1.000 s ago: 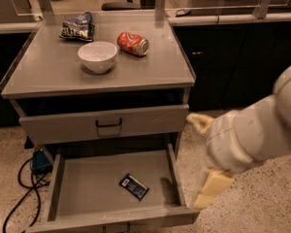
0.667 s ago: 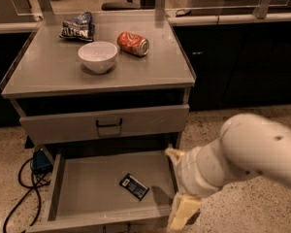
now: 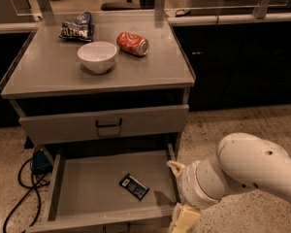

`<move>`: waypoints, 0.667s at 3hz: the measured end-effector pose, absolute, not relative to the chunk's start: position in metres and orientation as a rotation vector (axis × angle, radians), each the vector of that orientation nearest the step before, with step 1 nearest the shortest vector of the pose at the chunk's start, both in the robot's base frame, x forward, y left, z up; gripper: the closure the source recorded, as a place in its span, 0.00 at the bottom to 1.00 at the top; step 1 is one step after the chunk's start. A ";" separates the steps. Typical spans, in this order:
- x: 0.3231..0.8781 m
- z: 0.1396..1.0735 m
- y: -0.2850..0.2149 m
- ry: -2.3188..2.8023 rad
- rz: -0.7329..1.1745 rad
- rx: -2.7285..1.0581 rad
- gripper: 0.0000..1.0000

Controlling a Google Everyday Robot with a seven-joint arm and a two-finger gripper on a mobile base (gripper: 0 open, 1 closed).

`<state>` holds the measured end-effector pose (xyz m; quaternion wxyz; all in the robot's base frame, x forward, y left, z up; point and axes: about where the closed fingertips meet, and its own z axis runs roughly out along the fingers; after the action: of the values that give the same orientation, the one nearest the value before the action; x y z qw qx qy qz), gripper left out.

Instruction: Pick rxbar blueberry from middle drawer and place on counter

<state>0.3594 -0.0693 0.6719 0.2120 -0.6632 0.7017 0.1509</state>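
Observation:
The rxbar blueberry (image 3: 134,186) is a small dark wrapper lying flat on the floor of the open middle drawer (image 3: 87,193), right of its centre. My gripper (image 3: 175,194) is at the drawer's front right corner, just right of the bar and not touching it. Its cream fingers (image 3: 175,167) are spread apart and empty. The white arm runs off to the right. The counter (image 3: 53,72) is the grey cabinet top above.
On the counter stand a white bowl (image 3: 97,56), a red soda can (image 3: 133,43) on its side and a blue chip bag (image 3: 77,26). The upper drawer front (image 3: 109,125) with a black handle is shut. Black cables (image 3: 20,183) lie on the floor at left.
My arm has swung left and down, from right of the cabinet to the open drawer's front right corner. The bar has not moved.

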 end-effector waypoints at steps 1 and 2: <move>0.386 0.658 -0.063 1.869 0.323 -1.904 0.00; 0.445 0.644 -0.044 1.742 0.181 -1.933 0.00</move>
<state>0.4448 -0.0445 0.6441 0.2635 -0.7150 0.6441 0.0669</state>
